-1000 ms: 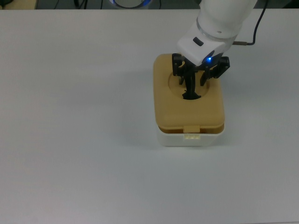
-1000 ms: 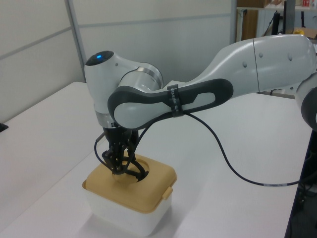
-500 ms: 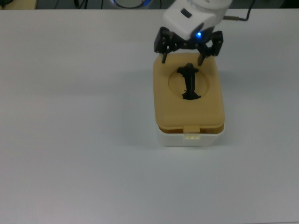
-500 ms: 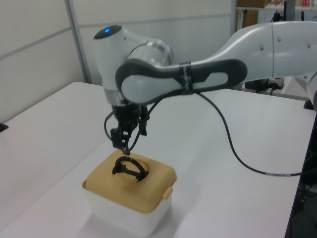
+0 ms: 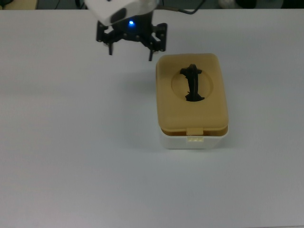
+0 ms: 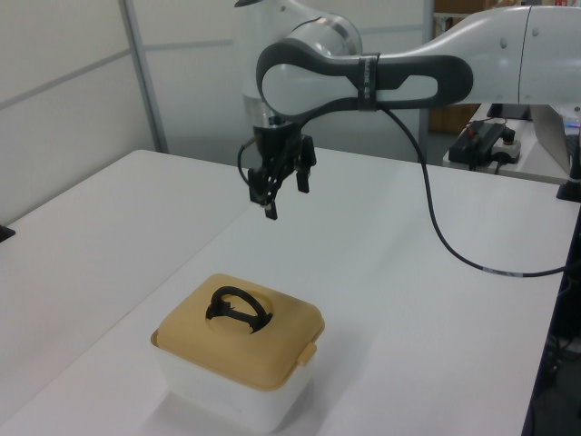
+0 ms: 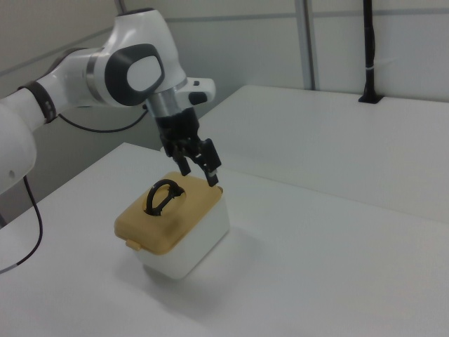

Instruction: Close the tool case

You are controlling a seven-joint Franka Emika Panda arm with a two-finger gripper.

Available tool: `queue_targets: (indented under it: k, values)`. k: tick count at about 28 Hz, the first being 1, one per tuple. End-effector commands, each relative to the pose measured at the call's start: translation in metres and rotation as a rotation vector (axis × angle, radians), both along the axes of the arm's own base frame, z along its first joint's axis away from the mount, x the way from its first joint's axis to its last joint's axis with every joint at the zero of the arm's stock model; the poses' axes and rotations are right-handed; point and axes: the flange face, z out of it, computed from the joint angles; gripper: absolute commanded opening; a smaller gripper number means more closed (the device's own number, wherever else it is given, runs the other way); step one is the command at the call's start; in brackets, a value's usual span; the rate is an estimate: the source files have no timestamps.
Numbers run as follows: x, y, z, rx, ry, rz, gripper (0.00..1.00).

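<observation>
The tool case (image 5: 192,107) sits on the counter (image 5: 71,142), its tan lid (image 6: 241,341) down on the white tub. The gripper (image 5: 131,46), fingers spread and empty, hangs above the counter at the top view's left of the case. The closing looks done, so the arm should lift clear without brushing the black handle (image 5: 192,82).

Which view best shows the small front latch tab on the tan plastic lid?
The top view: the latch tab faces the camera, centred on the tan lid's lower edge. The left view shows it obliquely; the right view shows only a small tab.

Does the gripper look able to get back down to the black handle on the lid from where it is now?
Probably yes: the gripper hangs open above the table, off to one side of the tool case, and nothing covers the handle.
</observation>
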Motion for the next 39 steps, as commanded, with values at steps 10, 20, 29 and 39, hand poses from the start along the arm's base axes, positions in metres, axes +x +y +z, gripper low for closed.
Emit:
queue_targets:
  k: [10, 20, 29, 39]
  values:
    - [-0.010, -0.044, 0.018, 0.016, -0.007, -0.037, 1.00]
    - [-0.013, -0.064, 0.024, 0.026, -0.014, -0.049, 1.00]
    - [-0.015, -0.078, 0.028, 0.023, -0.020, -0.073, 1.00]
    - [-0.022, -0.086, 0.041, 0.027, -0.037, -0.087, 1.00]
